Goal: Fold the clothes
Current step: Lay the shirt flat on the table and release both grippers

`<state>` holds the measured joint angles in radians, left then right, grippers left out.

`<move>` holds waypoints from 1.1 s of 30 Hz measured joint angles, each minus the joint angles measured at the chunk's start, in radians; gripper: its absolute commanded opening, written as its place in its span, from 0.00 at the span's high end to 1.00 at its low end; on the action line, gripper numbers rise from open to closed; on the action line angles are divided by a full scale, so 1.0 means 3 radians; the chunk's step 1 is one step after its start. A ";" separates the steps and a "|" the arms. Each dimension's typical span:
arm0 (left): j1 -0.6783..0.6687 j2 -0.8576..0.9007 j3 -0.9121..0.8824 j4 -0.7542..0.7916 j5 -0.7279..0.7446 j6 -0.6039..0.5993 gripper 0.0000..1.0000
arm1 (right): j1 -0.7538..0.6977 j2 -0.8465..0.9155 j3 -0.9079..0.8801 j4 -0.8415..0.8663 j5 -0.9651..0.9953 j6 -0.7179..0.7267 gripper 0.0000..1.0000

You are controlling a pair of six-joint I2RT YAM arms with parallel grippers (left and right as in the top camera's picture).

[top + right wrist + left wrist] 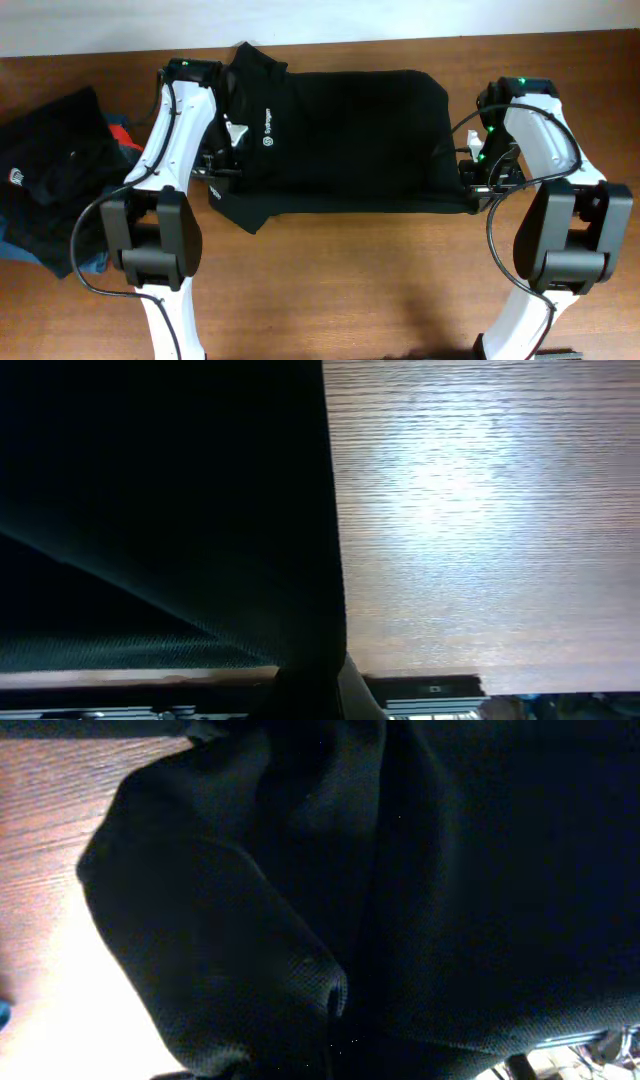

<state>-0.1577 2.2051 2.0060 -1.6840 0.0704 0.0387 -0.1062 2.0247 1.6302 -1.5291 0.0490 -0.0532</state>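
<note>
Black shirt (350, 140) is held lengthwise with its near edge above the tabletop (350, 290), just right of the heap of dark clothes (50, 190). Your left jaws pinch its end nearest the heap, your right jaws the end farthest away, probably to keep the cloth taut for folding.

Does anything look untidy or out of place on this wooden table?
The black short-sleeved shirt is held up by its near edge, and its sleeve sticks out crookedly at the near left corner. At the far left, a heap of dark clothes lies crumpled, with red and blue fabric showing.
</note>
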 measured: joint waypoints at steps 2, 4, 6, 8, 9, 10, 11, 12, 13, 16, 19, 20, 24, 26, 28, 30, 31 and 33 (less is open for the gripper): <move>0.0000 0.0000 -0.0004 0.0003 0.0008 0.0000 1.00 | 0.0000 -0.0001 0.0000 -0.0001 0.0041 0.0001 0.95; 0.0000 0.0000 -0.0029 0.0003 0.0018 0.0000 1.00 | 0.0000 0.0000 0.0000 -0.0001 0.0065 0.0001 0.95; 0.0000 0.0000 -0.0106 0.0003 0.0023 0.0000 1.00 | -0.0015 0.0000 0.0000 -0.0018 0.0078 0.0001 0.95; 0.0000 0.0000 -0.0223 0.0008 0.0029 0.0000 1.00 | -0.0039 -0.0001 0.0000 -0.0039 0.0083 0.0000 0.96; 0.0000 0.0000 -0.0285 0.0001 0.0029 -0.0001 1.00 | -0.0057 -0.0001 0.0000 -0.0052 0.0086 0.0003 0.96; 0.0000 0.0000 -0.0351 0.0003 0.0031 0.0000 1.00 | -0.0083 -0.0001 0.0000 -0.0064 0.0086 0.0005 0.96; 0.0000 0.0000 -0.0435 0.0004 0.0032 0.0000 1.00 | -0.0120 0.0000 0.0000 -0.0070 0.0084 0.0004 0.96; 0.0000 0.0000 -0.0488 0.0003 0.0033 0.0000 1.00 | -0.0144 0.0000 0.0000 -0.0076 0.0079 0.0004 0.96; 0.0000 0.0000 -0.0532 0.0004 0.0037 -0.0001 1.00 | -0.0169 0.0000 0.0000 -0.0088 0.0061 0.0004 0.96; 0.0000 -0.0001 -0.0585 0.0004 0.0055 0.0000 1.00 | -0.0251 -0.0001 0.0000 -0.0156 -0.0004 0.0005 0.96; -0.0006 -0.0028 -0.0594 0.0042 0.0056 0.0000 1.00 | -0.0281 0.0000 0.0000 -0.0262 -0.0093 0.0003 0.96; -0.0010 -0.0071 -0.0605 0.0076 0.0056 -0.0001 1.00 | -0.0281 -0.0001 0.0000 -0.0315 -0.0130 0.0003 0.96; -0.0015 -0.0427 -0.0617 0.0104 0.0055 -0.0004 1.00 | -0.0280 -0.0001 0.0000 -0.0440 -0.0220 0.0003 0.96; -0.0017 -0.0664 -0.0637 0.0103 0.0055 -0.0005 1.00 | -0.0280 -0.0001 -0.0010 -0.0464 -0.0248 0.0009 0.96; -0.0017 -0.0913 -0.0725 0.0094 0.0057 -0.0005 1.00 | -0.0280 -0.0001 -0.0080 -0.0453 -0.0258 0.0025 0.96; -0.0017 -0.1101 -0.0969 0.0097 0.0071 -0.0005 1.00 | -0.0280 -0.0001 -0.0289 -0.0343 -0.0270 0.0050 0.96; -0.0017 -0.1113 -0.1067 0.0130 0.0081 -0.0005 1.00 | -0.0281 -0.0001 -0.0387 -0.0270 -0.0272 0.0061 0.96; -0.0017 -0.1114 -0.1345 0.0287 0.0113 -0.0005 1.00 | -0.0281 -0.0003 -0.0563 -0.0151 -0.0276 0.0076 0.96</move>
<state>-0.1627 1.8709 1.6024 -1.5978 0.1043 0.0372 -0.1905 2.0239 1.4612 -1.5745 -0.0338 -0.0303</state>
